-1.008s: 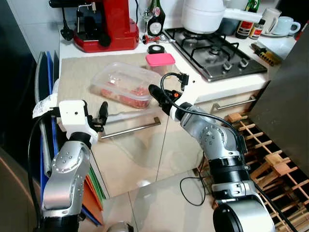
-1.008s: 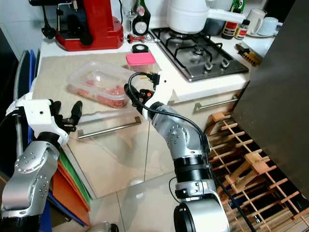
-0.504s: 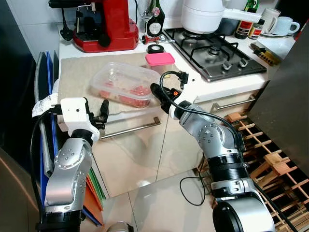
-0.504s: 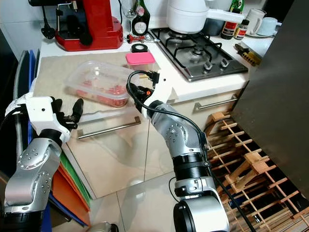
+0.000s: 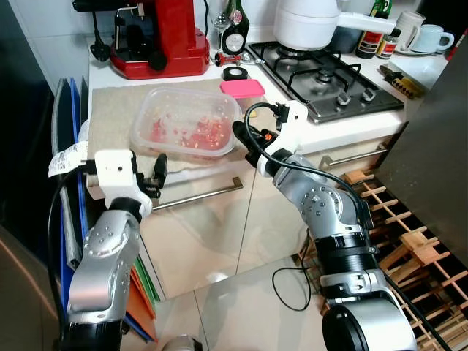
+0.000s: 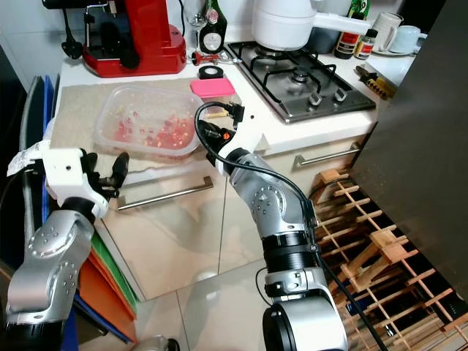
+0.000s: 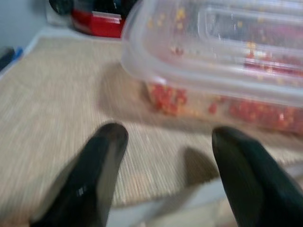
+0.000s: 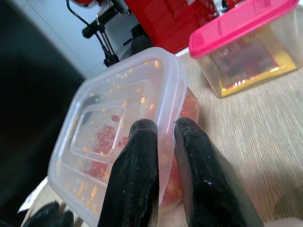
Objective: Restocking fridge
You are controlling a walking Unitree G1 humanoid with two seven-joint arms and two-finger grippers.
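Where woven matting lies, the right end effector [image 8: 161, 128] pinches a clear plastic tub [image 5: 185, 121].

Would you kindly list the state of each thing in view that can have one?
clear container: lidded, tilted up at the right gripper's end, red food inside.
right gripper: shut on the clear container's rim.
left gripper: open, short of the container.
pink-lidded tub: closed, upright.
white pot: lidded, on the hob.

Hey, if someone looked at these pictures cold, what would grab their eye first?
Probably the clear lidded tub of red food, tipped up on the beige mat with the right pincer clamped on its edge. Next, the red coffee machine at the counter's back, and the pink-lidded box beside the tub.
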